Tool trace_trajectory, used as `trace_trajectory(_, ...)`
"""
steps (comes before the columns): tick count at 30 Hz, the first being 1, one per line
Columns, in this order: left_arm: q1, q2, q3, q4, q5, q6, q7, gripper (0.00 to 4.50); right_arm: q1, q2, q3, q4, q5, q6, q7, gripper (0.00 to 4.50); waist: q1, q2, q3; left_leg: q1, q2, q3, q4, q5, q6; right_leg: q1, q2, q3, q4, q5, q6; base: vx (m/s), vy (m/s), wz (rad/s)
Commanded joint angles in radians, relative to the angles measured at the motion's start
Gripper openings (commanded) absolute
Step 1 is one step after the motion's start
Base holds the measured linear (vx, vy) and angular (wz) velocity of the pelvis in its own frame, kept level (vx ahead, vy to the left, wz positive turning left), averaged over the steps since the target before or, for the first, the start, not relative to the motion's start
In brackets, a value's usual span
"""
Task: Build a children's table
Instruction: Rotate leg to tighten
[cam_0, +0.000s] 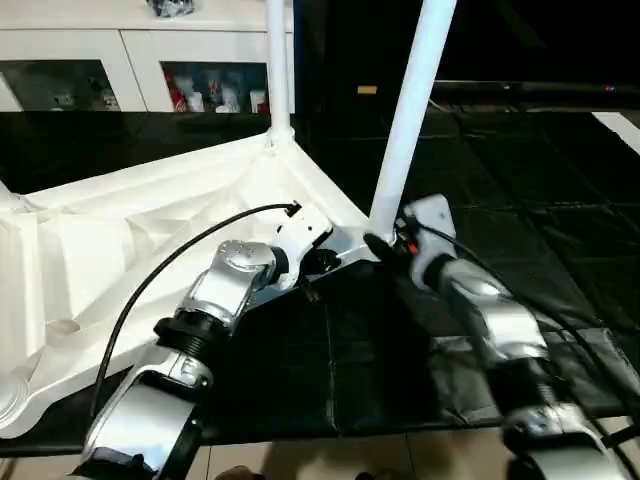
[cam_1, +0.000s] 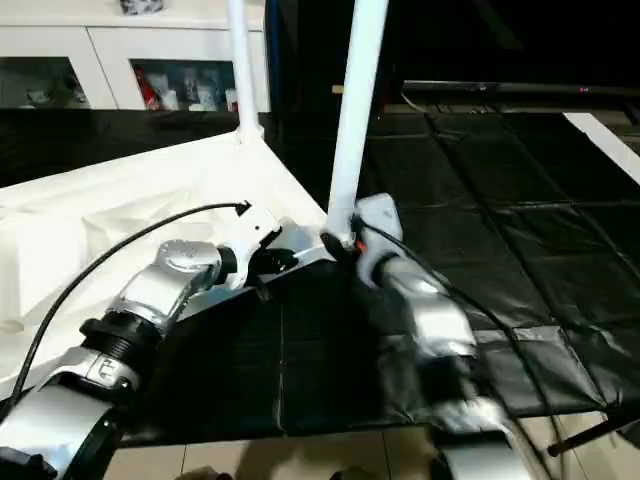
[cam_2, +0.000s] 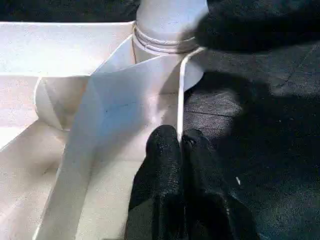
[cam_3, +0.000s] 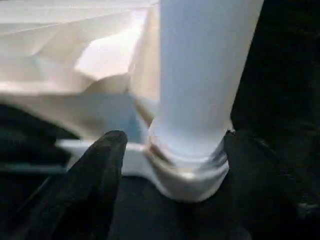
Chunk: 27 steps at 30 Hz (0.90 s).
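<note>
Left tool (cam_2: 181, 142) pinches the table top's (cam_0: 120, 230) thin rim. Right tool (cam_3: 175, 150) sits spread around the near leg's (cam_0: 410, 110) base.

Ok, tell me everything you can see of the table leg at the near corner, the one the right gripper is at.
The near leg is a long, smooth white plastic tube, standing slightly tilted in the near corner socket of the upturned table top, its threaded end partly seated with a few ridges still showing. Its upper end leaves the picture. The right gripper straddles its base, one black finger on each side, open. The left gripper pinches the top's rim beside it, shut.
</note>
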Motion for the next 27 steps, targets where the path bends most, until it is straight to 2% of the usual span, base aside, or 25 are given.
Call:
trace_trajectory(1,-0.038,0.009,0.017,-0.009,-0.026,-0.044,-0.024,0.00,0.008,-0.026,0.020,-0.039,0.018,0.014,0.060,3.62,0.009,-0.002,-0.077,0.010,0.037,-0.015,-0.059,-0.122,0.072,0.067,-0.084,0.051,-0.072,-0.115,-0.219,0.000,0.000,0.00)
trace_trajectory(3,-0.035,0.026,0.012,0.001,-0.028,-0.082,-0.055,0.00,0.026,-0.075,0.024,-0.072,0.038,0.028,0.129,3.79,0.011,-0.003,-0.076,0.012,0.037,-0.015,-0.059,-0.132,0.076,0.067,-0.084,0.051,-0.075,-0.134,-0.216,0.000,0.000,0.00)
trace_trajectory(4,-0.032,0.035,0.010,0.003,-0.030,-0.099,-0.075,0.00,0.036,-0.098,0.026,-0.093,0.050,0.032,0.165,3.91,0.011,0.002,-0.075,0.011,0.037,-0.016,-0.059,-0.137,0.075,0.067,-0.084,0.051,-0.075,-0.143,-0.213,0.000,0.000,0.00)
trace_trajectory(6,-0.025,0.048,0.006,0.001,-0.041,-0.130,-0.117,0.00,0.051,-0.135,0.023,-0.126,0.073,0.042,0.228,4.07,0.013,-0.002,-0.075,0.011,0.036,-0.015,-0.059,-0.146,0.076,0.068,-0.083,0.051,-0.078,-0.160,-0.203,0.000,0.000,0.00)
trace_trajectory(9,-0.005,0.082,-0.018,-0.015,-0.052,-0.177,-0.227,0.00,0.068,-0.204,0.030,-0.151,0.085,0.020,0.336,4.34,0.016,-0.002,-0.074,0.011,0.039,-0.016,-0.060,-0.151,0.073,0.065,-0.086,0.051,-0.079,-0.183,-0.201,0.000,0.000,0.00)
trace_trajectory(13,0.024,0.142,-0.056,-0.041,-0.054,-0.225,-0.372,0.00,0.071,-0.292,0.066,-0.156,0.095,0.001,0.488,4.34,0.028,-0.002,-0.075,0.013,0.043,-0.015,-0.059,-0.148,0.074,0.063,-0.085,0.051,-0.074,-0.165,-0.217,0.000,0.000,0.00)
trace_trajectory(15,0.029,0.150,-0.062,-0.046,-0.055,-0.236,-0.392,0.00,0.073,-0.301,0.072,-0.159,0.100,-0.001,0.510,4.34,0.031,-0.001,-0.076,0.016,0.046,-0.014,-0.059,-0.151,0.074,0.060,-0.086,0.051,-0.073,-0.158,-0.221,0.000,0.000,0.00)
trace_trajectory(19,0.053,0.180,-0.089,-0.083,-0.073,-0.264,-0.510,0.00,0.083,-0.336,0.117,-0.178,0.103,-0.042,0.608,4.34,0.051,-0.001,-0.074,0.020,0.050,-0.012,-0.061,-0.158,0.065,0.054,-0.087,0.052,-0.072,-0.180,-0.217,0.000,0.000,0.00)
trace_trajectory(22,0.061,0.188,-0.105,-0.098,-0.084,-0.273,-0.556,0.00,0.082,-0.342,0.130,-0.182,0.115,-0.043,0.658,4.34,0.059,-0.001,-0.073,0.019,0.052,-0.012,-0.062,-0.173,0.058,0.055,-0.089,0.051,-0.074,-0.204,-0.213,0.000,0.000,0.00)
trace_trajectory(23,0.068,0.196,-0.117,-0.108,-0.091,-0.289,-0.592,0.00,0.079,-0.345,0.138,-0.183,0.131,-0.030,0.696,4.20,0.061,0.000,-0.074,0.020,0.052,-0.012,-0.062,-0.177,0.056,0.055,-0.089,0.051,-0.074,-0.209,-0.210,0.000,0.000,0.00)
trace_trajectory(25,0.071,0.201,-0.124,-0.118,-0.094,-0.292,-0.613,0.00,0.077,-0.347,0.142,-0.181,0.138,-0.025,0.716,4.20,0.064,-0.003,-0.073,0.020,0.051,-0.012,-0.063,-0.180,0.055,0.054,-0.089,0.051,-0.076,-0.222,-0.204,0.000,0.000,0.00)
trace_trajectory(27,0.078,0.207,-0.132,-0.135,-0.097,-0.294,-0.644,0.00,0.074,-0.352,0.150,-0.177,0.143,-0.021,0.742,3.91,0.070,-0.003,-0.073,0.021,0.053,-0.012,-0.063,-0.176,0.051,0.053,-0.090,0.052,-0.074,-0.234,-0.199,0.000,0.000,0.00)
